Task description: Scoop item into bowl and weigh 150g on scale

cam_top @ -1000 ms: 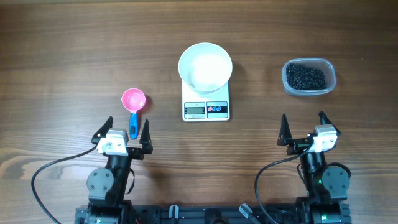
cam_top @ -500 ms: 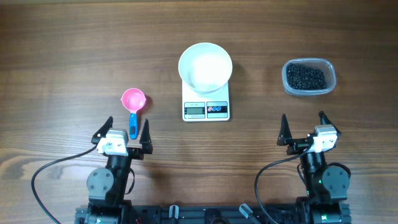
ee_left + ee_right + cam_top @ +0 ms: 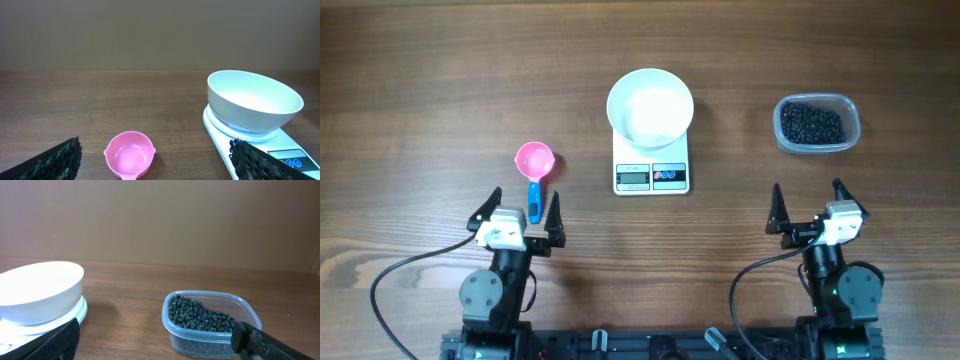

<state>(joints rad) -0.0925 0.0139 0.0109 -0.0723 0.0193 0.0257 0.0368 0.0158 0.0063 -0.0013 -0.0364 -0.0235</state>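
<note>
The white bowl (image 3: 650, 108) stands empty on the white scale (image 3: 651, 176) at the table's middle back. The item, a heap of shiny black beans (image 3: 811, 123), fills a clear plastic tub (image 3: 850, 112) at the back right. My left gripper (image 3: 525, 196) is open near the front left, with nothing between its fingers. The right gripper (image 3: 807, 187) is open too, in front of the tub. In the left wrist view the bowl (image 3: 255, 102) and scale (image 3: 224, 134) lie ahead to the right. In the right wrist view the beans (image 3: 200, 316) sit just ahead.
A pink scoop (image 3: 534, 160) with a blue handle lies just ahead of the left gripper, its cup (image 3: 129, 155) upward and empty. Bare wooden table (image 3: 420, 90) surrounds everything. Cables trail from both arm bases at the front edge.
</note>
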